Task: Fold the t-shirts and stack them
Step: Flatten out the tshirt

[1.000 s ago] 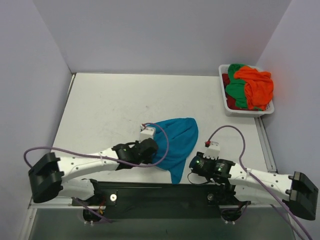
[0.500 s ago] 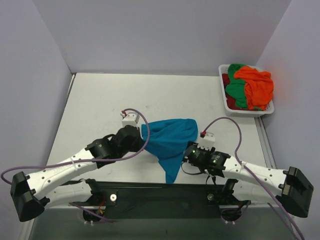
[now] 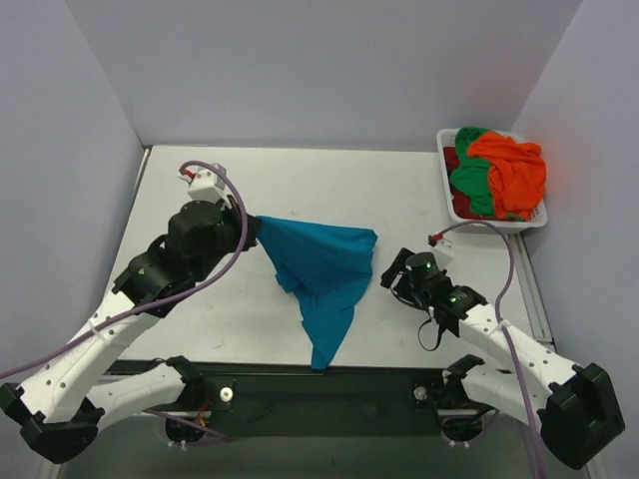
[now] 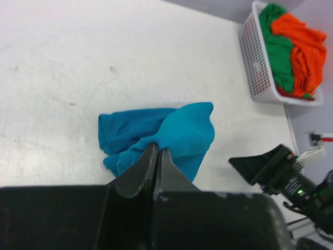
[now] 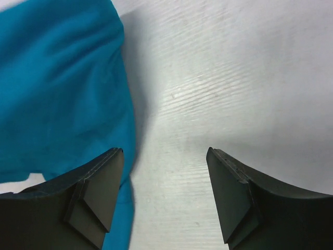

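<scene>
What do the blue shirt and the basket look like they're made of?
Blue shirt: soft matte fabric, probably a cotton knit; it drapes and creases where the left claw pinches it. Basket: stiff white plastic, judging by its moulded lattice wall.

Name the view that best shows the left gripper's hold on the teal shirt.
Left wrist: the left gripper is shut on a pinch of the teal shirt, seen close. Top external shows it at the shirt's left corner, contact hidden from above. Right wrist shows shirt fabric, bare table and the open right gripper.
</scene>
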Available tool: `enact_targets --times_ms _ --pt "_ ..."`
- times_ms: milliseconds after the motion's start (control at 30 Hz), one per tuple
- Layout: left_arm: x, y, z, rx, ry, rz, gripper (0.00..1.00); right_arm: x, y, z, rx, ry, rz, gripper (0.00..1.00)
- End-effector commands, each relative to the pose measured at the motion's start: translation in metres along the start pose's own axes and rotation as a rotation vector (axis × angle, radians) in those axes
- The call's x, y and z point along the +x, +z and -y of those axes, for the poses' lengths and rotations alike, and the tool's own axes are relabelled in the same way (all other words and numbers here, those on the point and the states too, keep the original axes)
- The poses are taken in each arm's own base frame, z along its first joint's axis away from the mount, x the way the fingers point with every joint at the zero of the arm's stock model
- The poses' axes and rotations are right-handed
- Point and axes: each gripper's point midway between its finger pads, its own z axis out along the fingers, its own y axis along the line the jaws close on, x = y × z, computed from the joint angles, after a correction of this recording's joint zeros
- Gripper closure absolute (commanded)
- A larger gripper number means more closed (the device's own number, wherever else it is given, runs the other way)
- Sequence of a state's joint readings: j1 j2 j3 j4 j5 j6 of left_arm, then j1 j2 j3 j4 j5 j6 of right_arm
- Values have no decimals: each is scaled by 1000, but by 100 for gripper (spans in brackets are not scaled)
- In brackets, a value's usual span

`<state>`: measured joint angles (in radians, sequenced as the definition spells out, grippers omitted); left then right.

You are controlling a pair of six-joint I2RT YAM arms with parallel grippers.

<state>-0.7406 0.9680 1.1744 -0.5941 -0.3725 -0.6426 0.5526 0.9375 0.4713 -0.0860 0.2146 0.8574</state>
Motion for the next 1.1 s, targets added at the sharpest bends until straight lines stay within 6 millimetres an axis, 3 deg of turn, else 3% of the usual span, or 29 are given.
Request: enact_targets --times_ms 0,200,233,367,567,700,800,1067 --pt "-48 -15 16 47 1 89 100 4 3 -38 -153 -34 -59 34" --pt "-86 -19 27 53 6 151 100 33 16 -70 -196 -96 -120 38" --pt "-87 -18 28 53 11 151 100 46 17 -77 -201 -132 -140 38" --pt "-96 -19 28 42 17 164 100 62 22 -99 -221 -165 -161 38" --pt "-114 -30 25 37 24 203 100 90 31 -100 -223 -176 -207 37" --pt "-112 -29 26 43 28 193 100 112 16 -106 -222 -253 -200 37" --pt "-111 -27 26 43 25 192 100 114 6 -100 -171 -291 -164 37" --pt "-111 -28 28 51 27 195 100 150 -14 -82 -144 -324 -180 39"
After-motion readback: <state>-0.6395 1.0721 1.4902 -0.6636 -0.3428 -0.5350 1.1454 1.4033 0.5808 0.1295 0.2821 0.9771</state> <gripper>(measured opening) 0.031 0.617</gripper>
